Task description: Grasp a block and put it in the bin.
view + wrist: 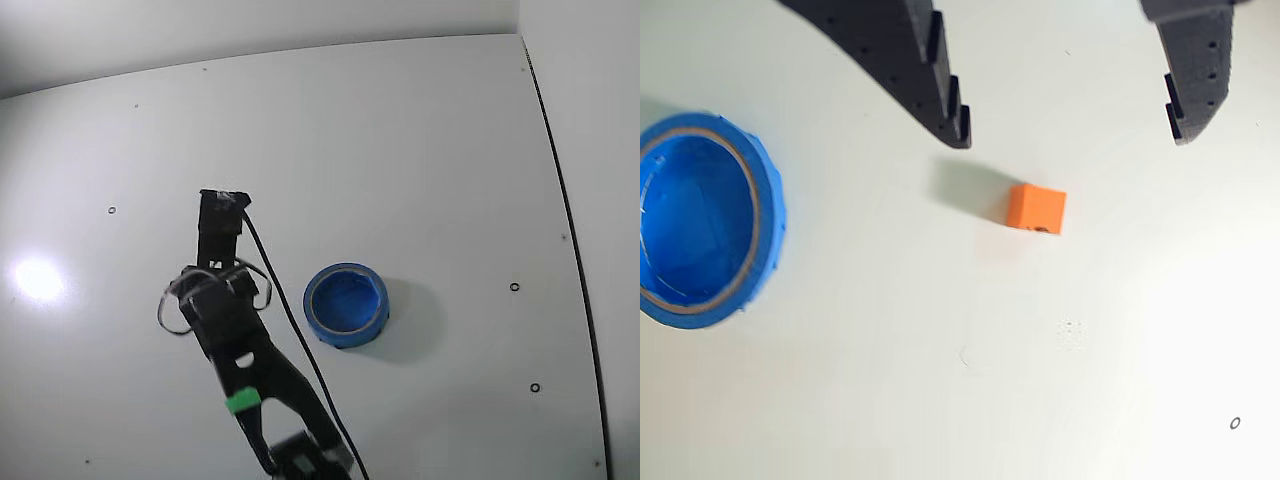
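In the wrist view a small orange-salmon block (1036,207) lies on the white table, just below the gap between my two black fingers. My gripper (1070,135) is open and empty, hovering above the block without touching it. The round blue bin (700,220) sits at the left edge of that view, well apart from the block. In the fixed view the bin (345,303) stands to the right of my arm, and my gripper (220,215) points toward the far side of the table. The block is hidden by the arm there.
The white table (400,150) has small dark screw holes scattered over it. A black cable (285,320) runs along the arm. A bright light reflection (38,278) lies at the left. The table's right edge meets a wall.
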Controlling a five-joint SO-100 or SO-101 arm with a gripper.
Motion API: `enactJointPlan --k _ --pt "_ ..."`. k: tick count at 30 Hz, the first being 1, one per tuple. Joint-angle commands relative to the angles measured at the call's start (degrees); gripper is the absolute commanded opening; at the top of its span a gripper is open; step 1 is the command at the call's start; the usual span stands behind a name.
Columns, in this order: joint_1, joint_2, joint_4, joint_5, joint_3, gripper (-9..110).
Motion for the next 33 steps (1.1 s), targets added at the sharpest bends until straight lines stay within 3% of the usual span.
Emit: enactJointPlan --k 1,16,33 --pt "-0.7 -6.4 -0.7 0.4 -11.5 29" --pt "-0.8 -27.6 -0.8 1.0 -21.4 29" --pt "-0.8 -32.4 -0.8 1.0 -25.1 29"
